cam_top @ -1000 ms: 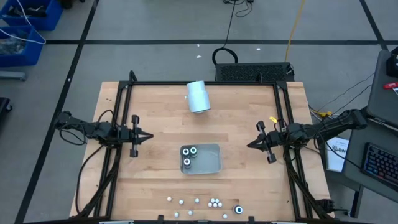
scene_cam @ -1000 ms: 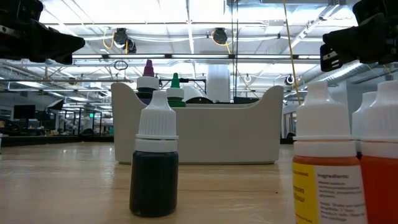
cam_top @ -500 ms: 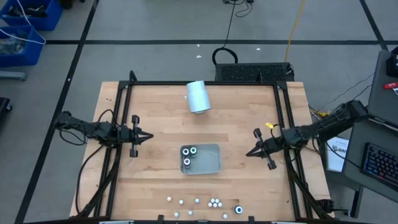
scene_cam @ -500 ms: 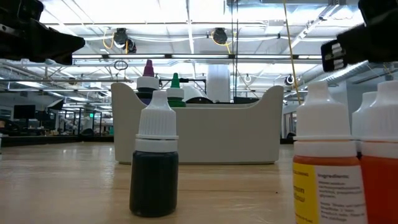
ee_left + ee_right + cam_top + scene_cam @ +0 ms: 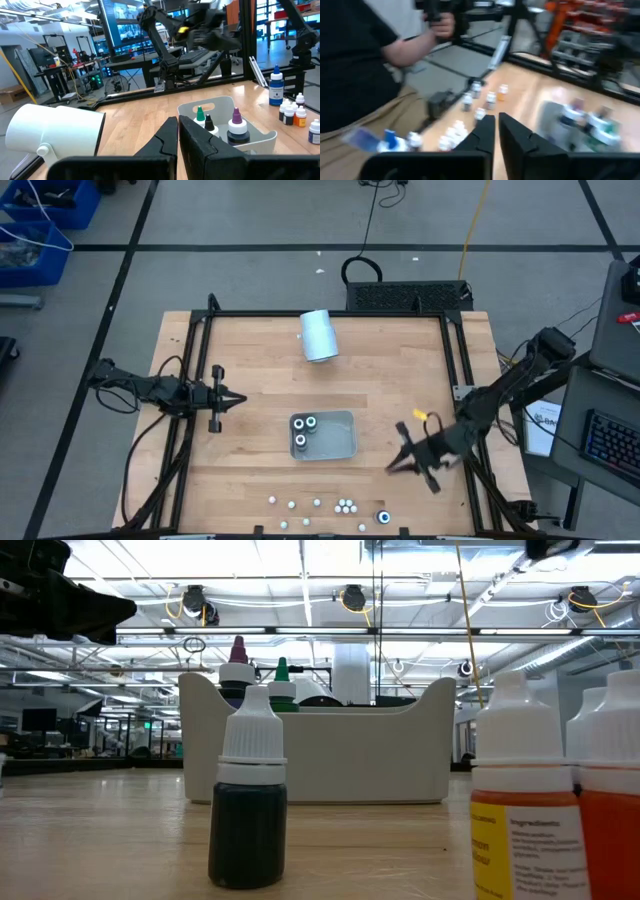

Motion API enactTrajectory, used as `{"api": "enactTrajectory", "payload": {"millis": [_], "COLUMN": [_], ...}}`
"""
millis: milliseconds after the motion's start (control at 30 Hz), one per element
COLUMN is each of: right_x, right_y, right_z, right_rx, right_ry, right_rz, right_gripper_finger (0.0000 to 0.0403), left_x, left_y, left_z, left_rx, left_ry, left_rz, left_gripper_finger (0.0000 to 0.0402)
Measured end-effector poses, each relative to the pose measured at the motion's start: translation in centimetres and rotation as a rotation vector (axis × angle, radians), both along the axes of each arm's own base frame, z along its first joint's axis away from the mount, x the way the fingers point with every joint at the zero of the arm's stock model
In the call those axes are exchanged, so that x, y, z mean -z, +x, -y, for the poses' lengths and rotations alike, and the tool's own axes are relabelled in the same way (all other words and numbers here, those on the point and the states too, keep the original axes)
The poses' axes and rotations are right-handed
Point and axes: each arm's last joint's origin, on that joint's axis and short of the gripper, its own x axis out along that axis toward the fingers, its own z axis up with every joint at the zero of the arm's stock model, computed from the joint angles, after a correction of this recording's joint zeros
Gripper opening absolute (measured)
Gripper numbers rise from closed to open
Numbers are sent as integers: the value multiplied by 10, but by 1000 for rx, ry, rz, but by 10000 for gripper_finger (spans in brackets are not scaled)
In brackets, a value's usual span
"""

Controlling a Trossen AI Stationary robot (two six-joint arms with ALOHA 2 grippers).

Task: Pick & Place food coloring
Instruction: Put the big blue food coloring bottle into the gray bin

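The food coloring bottles [image 5: 330, 505] stand in a loose row by the table's near edge; in the low view a dark one [image 5: 247, 810] and orange ones [image 5: 525, 810] stand close up. Three more [image 5: 303, 430] stand in the grey tray [image 5: 340, 442]; the left wrist view shows their green, black and purple caps [image 5: 220, 122]. My right gripper [image 5: 392, 468], blurred, hangs shut above the table between the tray and the row, its tip toward the near left, touching nothing. My left gripper [image 5: 238, 398] waits shut at the table's left, level, pointing at the tray.
A pale-blue cylinder [image 5: 319, 335] lies on its side at the far middle of the table. Black frame rails [image 5: 455, 380] run along the table's sides. A person in a black top [image 5: 355, 60] stands beyond the near edge. Bare wood lies around the tray.
My right gripper has swung from the table's right side toward the near edge and the row of bottles, rising out of the low view's top. It has also turned, so that its tip now slants toward the near left. Nothing on the table has moved.
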Motion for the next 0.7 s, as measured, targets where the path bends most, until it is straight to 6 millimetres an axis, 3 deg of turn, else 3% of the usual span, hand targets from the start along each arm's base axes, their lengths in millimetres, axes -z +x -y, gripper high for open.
{"api": "enactTrajectory", "payload": {"millis": [200,500,700], "right_x": [16,35,45], "right_y": [7,13,18], "right_z": [-27,-49,-54], "right_rx": [-60,-142,-130], "right_ry": [-43,95,149], "right_rz": [-59,-108,-134], "right_gripper_finger": [104,243,288], "left_x": [-1,-3,-3], "left_y": [0,0,0], "left_z": [0,0,0], "left_rx": [3,9,10], "left_ry": [-3,-10,-9], "left_rz": [11,27,26], "left_gripper_finger": [24,24,24]}}
